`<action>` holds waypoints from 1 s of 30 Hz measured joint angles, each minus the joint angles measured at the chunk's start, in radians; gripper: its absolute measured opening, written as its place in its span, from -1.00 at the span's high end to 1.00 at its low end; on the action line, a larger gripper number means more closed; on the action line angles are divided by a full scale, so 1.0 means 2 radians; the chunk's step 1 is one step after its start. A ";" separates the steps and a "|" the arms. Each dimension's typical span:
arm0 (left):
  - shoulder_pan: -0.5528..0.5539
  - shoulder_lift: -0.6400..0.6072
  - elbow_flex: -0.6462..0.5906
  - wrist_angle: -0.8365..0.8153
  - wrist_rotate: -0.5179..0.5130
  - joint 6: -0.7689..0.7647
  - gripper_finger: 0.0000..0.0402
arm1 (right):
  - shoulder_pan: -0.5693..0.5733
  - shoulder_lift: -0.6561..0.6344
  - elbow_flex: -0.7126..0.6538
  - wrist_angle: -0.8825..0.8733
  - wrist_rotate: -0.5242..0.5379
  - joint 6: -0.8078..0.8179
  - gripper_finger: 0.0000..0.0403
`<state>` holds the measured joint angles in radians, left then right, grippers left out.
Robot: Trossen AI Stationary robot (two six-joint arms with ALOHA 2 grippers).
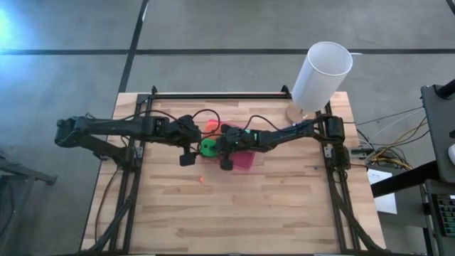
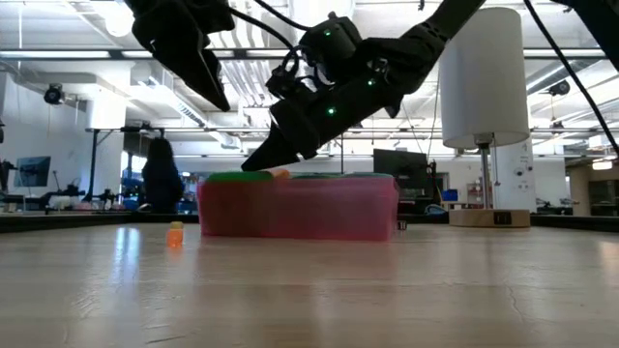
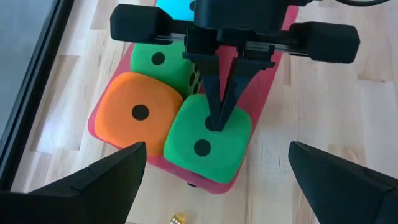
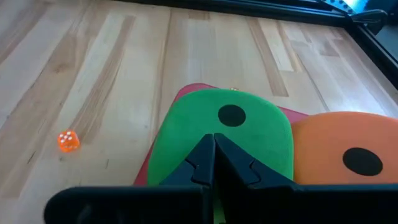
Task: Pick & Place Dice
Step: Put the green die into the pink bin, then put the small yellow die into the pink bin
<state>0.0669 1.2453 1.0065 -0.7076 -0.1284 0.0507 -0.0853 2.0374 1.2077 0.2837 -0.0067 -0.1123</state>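
Soft rounded dice (image 3: 208, 140) in deep pink bin (image 3: 264, 93); right jaws together, left jaws apart.

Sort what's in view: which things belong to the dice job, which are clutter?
Job: soft orange pipped cube; two soft green cubes; teal cube; deep pink bin; shut right gripper over one green; open left gripper.
Clutter: tall white cylinder; tiny orange die.

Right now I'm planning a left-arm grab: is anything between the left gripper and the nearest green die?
Yes. The right gripper, shut, has its tip on top of that green die, directly ahead of the open left gripper. Nothing else visible blocks it.
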 joint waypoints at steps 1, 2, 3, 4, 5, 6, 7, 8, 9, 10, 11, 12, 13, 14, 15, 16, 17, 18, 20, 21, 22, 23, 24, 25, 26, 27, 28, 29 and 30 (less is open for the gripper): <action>0.000 0.000 0.000 0.000 0.000 0.000 -0.98 | 0.000 -0.003 -0.001 0.000 0.000 0.000 0.96; 0.000 0.000 0.000 0.000 0.000 0.000 -0.98 | 0.000 -0.007 -0.004 -0.002 0.001 0.000 0.96; 0.000 0.000 0.000 0.000 0.000 0.000 -0.98 | 0.000 -0.013 -0.007 -0.006 0.001 -0.002 0.96; 0.000 0.000 0.000 0.000 0.000 0.000 -0.99 | 0.000 -0.019 -0.011 -0.008 0.001 -0.005 0.96; 0.000 0.000 0.000 0.000 0.000 0.000 -0.99 | 0.001 -0.027 -0.016 -0.011 0.001 -0.009 0.96; 0.000 0.000 0.000 0.000 0.000 0.000 -0.98 | 0.002 -0.036 -0.022 -0.015 0.003 -0.013 0.96; 0.000 0.000 0.000 0.000 0.000 0.000 -0.98 | 0.003 -0.046 -0.028 -0.017 0.004 -0.014 0.96; 0.000 0.000 0.000 0.000 0.000 0.000 -0.98 | 0.004 -0.057 -0.035 -0.015 0.004 -0.015 0.96; 0.000 0.000 0.000 0.000 0.000 0.000 -0.97 | 0.006 -0.071 -0.042 -0.013 0.004 -0.015 0.96; 0.000 0.000 0.000 0.000 0.000 0.000 -0.97 | 0.007 -0.084 -0.051 -0.008 0.004 -0.015 0.96; 0.000 0.000 0.000 0.000 0.000 0.000 -0.97 | 0.008 -0.099 -0.060 0.004 0.004 -0.015 0.96; 0.000 0.000 0.000 0.000 0.000 0.000 -0.96 | 0.008 -0.114 -0.071 0.012 0.004 -0.015 0.96; 0.000 0.000 0.000 0.000 0.000 0.000 -0.96 | 0.010 -0.127 -0.083 0.017 0.004 -0.015 0.96; 0.000 0.000 0.001 0.000 0.000 0.000 -0.96 | 0.011 -0.142 -0.093 0.021 0.004 -0.015 0.96; 0.000 0.000 0.001 0.000 0.000 0.000 -0.96 | 0.011 -0.159 -0.105 0.021 0.005 -0.015 0.96; 0.000 0.000 0.001 0.000 0.000 0.000 -0.97 | 0.012 -0.176 -0.116 0.020 0.005 -0.015 0.96; 0.000 0.000 0.001 0.001 -0.001 0.000 -0.97 | 0.013 -0.196 -0.127 0.020 0.005 -0.015 0.96; 0.000 0.000 0.001 0.000 -0.002 0.001 -0.97 | 0.014 -0.215 -0.138 0.022 0.005 -0.015 0.96; 0.000 0.000 0.001 -0.001 -0.003 0.003 -0.98 | 0.017 -0.252 -0.160 0.021 0.005 -0.015 0.96; 0.000 0.000 0.001 -0.002 -0.004 0.004 -0.98 | 0.019 -0.267 -0.170 0.022 0.006 -0.015 0.96; 0.000 0.000 0.001 -0.002 -0.004 0.004 -0.98 | 0.022 -0.282 -0.181 0.018 0.006 -0.015 0.96; 0.000 0.000 0.001 -0.002 -0.004 0.004 -0.98 | 0.025 -0.295 -0.190 0.012 0.006 -0.015 0.96; 0.000 0.000 0.001 -0.004 -0.004 0.004 -0.98 | 0.029 -0.309 -0.197 0.011 0.006 -0.015 0.96; 0.000 0.000 0.001 -0.006 -0.004 0.004 -0.97 | 0.032 -0.323 -0.204 0.010 0.006 -0.015 0.96; 0.000 0.000 0.001 -0.008 -0.004 0.004 -0.97 | 0.035 -0.337 -0.210 0.003 0.005 -0.015 0.96; 0.000 0.000 -0.001 -0.009 -0.004 0.002 -0.96 | 0.038 -0.350 -0.213 -0.002 0.005 -0.015 0.96; 0.000 0.000 -0.004 -0.009 -0.004 0.002 -0.96 | 0.040 -0.361 -0.214 -0.011 0.005 -0.015 0.96; 0.000 0.000 -0.009 -0.010 -0.004 0.002 -0.96 | 0.042 -0.371 -0.214 -0.027 0.005 -0.016 0.96; 0.000 0.000 -0.016 -0.010 -0.004 0.001 -0.96 | 0.044 -0.380 -0.216 -0.041 0.006 -0.017 0.96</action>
<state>0.0673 1.2453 0.9752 -0.7278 -0.1356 0.0525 0.0032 1.2771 0.7761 0.2026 0.0044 -0.1463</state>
